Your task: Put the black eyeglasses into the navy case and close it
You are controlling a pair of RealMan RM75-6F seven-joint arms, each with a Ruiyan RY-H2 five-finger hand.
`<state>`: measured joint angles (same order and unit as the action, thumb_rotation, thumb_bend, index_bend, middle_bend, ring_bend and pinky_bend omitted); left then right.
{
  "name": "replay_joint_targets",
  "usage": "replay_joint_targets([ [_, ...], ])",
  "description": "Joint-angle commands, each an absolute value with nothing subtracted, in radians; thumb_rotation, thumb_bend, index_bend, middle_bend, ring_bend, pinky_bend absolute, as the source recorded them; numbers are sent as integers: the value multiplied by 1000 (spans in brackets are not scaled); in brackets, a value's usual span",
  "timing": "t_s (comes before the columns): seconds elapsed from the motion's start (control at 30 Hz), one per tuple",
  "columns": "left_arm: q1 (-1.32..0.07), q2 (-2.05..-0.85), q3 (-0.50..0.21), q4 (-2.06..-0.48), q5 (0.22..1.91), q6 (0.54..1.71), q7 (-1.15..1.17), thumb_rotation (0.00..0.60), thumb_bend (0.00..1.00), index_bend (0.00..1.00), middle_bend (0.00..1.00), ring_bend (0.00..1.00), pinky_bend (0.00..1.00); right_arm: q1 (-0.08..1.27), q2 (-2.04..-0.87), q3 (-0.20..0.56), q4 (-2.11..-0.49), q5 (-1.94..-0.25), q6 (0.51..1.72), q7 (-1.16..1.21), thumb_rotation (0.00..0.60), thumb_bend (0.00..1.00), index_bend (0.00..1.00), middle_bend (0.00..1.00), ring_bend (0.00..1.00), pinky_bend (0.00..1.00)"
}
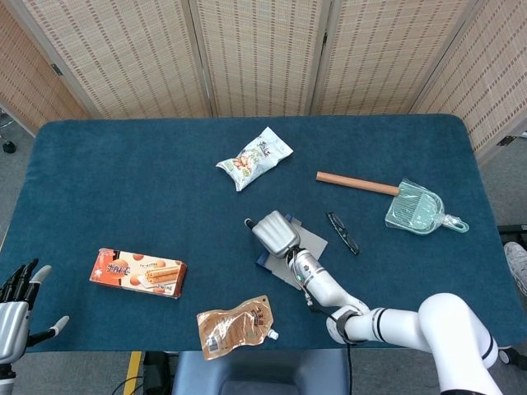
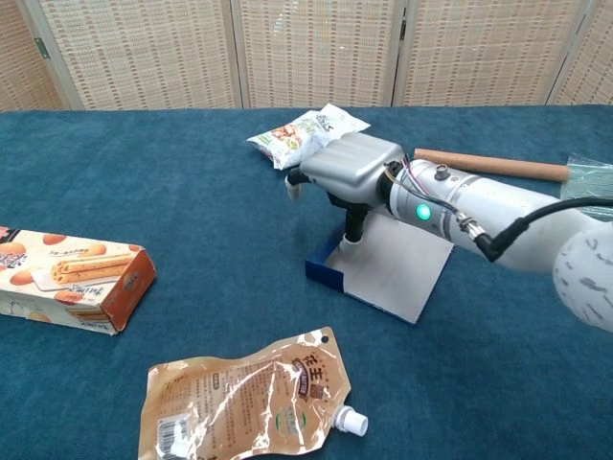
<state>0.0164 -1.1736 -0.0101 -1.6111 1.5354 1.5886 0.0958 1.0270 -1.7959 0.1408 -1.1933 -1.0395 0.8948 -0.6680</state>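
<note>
The navy case (image 2: 395,272) lies open on the table with its pale inside facing up and its navy wall (image 2: 329,273) toward the left. My right hand (image 2: 350,171) hovers palm down over the case's far left corner, holding nothing. One of its fingertips (image 2: 351,238) reaches down to the case's inside by the wall. In the head view the right hand (image 1: 276,233) covers part of the case (image 1: 306,245). The black eyeglasses (image 1: 342,233) lie folded open on the cloth just right of the case; the arm hides them in the chest view. My left hand (image 1: 16,317) is at the bottom left corner, fingers spread.
A snack bag (image 1: 255,158) lies beyond the case. A wooden-handled (image 1: 356,183) green dustpan (image 1: 416,207) is at the right. A biscuit box (image 1: 137,272) sits at the left, and a brown spouted pouch (image 1: 235,327) lies near the front edge.
</note>
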Motion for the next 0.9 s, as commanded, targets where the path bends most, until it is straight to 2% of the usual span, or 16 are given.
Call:
replay_joint_targets([
  [0.03,17,-1174,-11,-1608,1532,1588,93,600,188,152,58,41,176,1040,-1832,184,-1137,-996,888,-679,600,105,249,1000,1000,1000],
  [0.27,16,-1179,-13,-1599,1526,1581,89,600,188,153,58,41,176,1046,-1874,233,-1050,-948,900,-686,600,111,249,1000,1000,1000],
  [0.4,16,-1181,-13,-1595,1524,1578,84,600,188,153,58,41,176,1033,-1857,243,-1047,-960,908,-655,600,123,249,1000,1000,1000],
  [0.5,16,-1183,-12,-1591,1523,1576,82,600,189,153,58,41,176,999,-1795,238,-1124,-1024,939,-573,600,135,249,1000,1000,1000],
  [0.73,11,-1185,-11,-1594,1531,1572,86,600,188,153,58,41,176,887,-1574,150,-1303,-1213,1057,-486,600,144,249,1000,1000,1000],
  [0.9,3,-1189,-11,-1603,1537,1561,95,600,188,153,58,41,175,807,-1469,97,-1372,-1231,1079,-456,600,153,249,1000,1000,1000],
])
